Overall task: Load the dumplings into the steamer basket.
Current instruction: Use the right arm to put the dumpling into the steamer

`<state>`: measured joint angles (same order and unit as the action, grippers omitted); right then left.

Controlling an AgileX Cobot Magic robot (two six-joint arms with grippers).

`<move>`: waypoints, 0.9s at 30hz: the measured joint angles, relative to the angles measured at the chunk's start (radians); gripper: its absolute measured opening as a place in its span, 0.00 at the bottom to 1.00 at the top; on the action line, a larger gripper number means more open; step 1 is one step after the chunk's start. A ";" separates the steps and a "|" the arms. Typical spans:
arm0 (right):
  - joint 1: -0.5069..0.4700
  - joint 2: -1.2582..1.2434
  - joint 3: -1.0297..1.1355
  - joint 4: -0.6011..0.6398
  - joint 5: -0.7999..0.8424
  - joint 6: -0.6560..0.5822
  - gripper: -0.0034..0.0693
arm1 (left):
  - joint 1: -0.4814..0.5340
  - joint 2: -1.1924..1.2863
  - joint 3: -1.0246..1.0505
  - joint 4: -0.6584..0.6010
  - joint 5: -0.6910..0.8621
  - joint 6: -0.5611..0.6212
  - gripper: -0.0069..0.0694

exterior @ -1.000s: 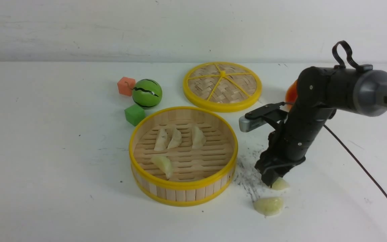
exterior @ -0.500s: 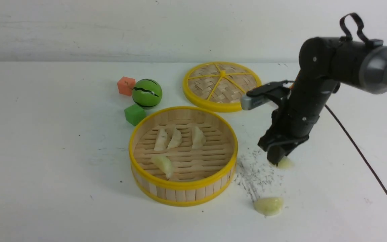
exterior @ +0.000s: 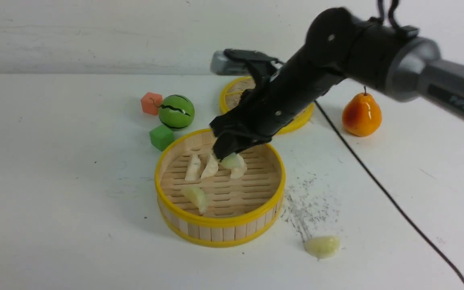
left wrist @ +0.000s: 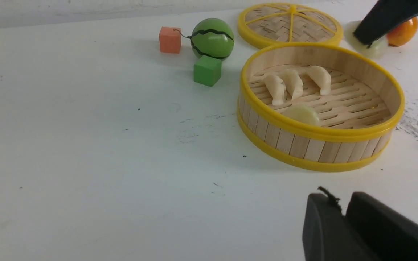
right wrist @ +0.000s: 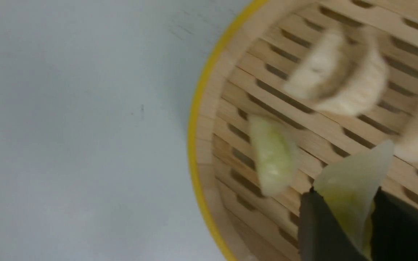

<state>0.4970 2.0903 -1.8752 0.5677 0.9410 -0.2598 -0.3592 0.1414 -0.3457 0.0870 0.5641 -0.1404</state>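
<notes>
The steamer basket (exterior: pixel 220 222) stands at the table's middle. On its slatted floor lie three cream dumplings (exterior: pixel 210 166) side by side and one pale green dumpling (exterior: pixel 195 196). My right gripper (exterior: pixel 227 155) hangs over the basket's back half, shut on another green dumpling (right wrist: pixel 354 170), which sticks out past its fingertips (right wrist: pixel 312 217). A further green dumpling (exterior: pixel 322 246) lies on the table to the basket's front right. In the left wrist view my left gripper (left wrist: pixel 341 203) is slightly open with nothing in it, low over the table in front of the basket (left wrist: pixel 314 143).
The flat woven lid (exterior: pixel 236 90) lies behind the basket, half hidden by my right arm. A watermelon ball (exterior: pixel 176 111), an orange cube (exterior: pixel 151 103) and a green cube (exterior: pixel 161 137) sit to the back left. A pear (exterior: pixel 361 114) stands back right; a black cable (exterior: pixel 377 189) crosses the table.
My right gripper has lifted a green dumpling off the table right of the basket and carried it up and left to above the basket. The pear has come into view.
</notes>
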 joint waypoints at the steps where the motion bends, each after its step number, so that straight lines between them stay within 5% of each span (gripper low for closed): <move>1: 0.019 0.027 0.000 -0.010 -0.024 0.006 0.28 | 0.000 0.000 0.000 0.000 0.000 0.000 0.21; 14: 0.027 0.144 0.000 -0.062 -0.073 0.116 0.29 | 0.000 0.000 0.000 0.000 0.000 0.000 0.22; 22: 0.027 0.150 0.000 -0.059 -0.069 0.130 0.56 | 0.000 0.000 0.000 0.000 0.000 0.000 0.22; 27: 0.027 0.118 0.000 -0.067 -0.058 0.141 0.64 | 0.000 0.000 0.000 0.000 0.000 0.000 0.23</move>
<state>0.5240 2.2088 -1.8752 0.5010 0.8831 -0.1183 -0.3592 0.1414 -0.3457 0.0870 0.5641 -0.1404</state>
